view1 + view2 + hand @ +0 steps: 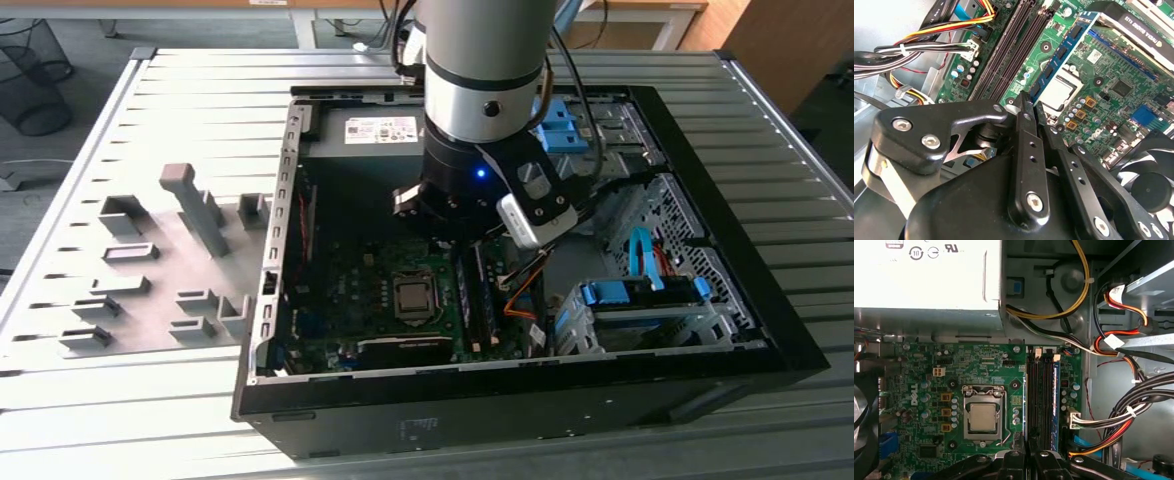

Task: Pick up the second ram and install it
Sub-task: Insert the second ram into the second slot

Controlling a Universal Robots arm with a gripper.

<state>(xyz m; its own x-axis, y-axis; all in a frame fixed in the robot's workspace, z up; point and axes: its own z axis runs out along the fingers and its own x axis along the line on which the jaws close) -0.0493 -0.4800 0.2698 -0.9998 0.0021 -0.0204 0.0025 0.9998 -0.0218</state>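
The black two-fingered gripper (1030,107) hangs low inside the open black computer case (747,345), fingers drawn narrow together. A thin blue-green RAM stick (1066,47) stands between the dark memory slots (1014,50) and the silver processor (1060,93) — its end between the fingertips.

Arm descends near-vertically, wrist pointing down. Gripper (461,232) hangs low; in the second wrist view its black fingers (1026,145) stand closed together, the end of the blue RAM stick between them.
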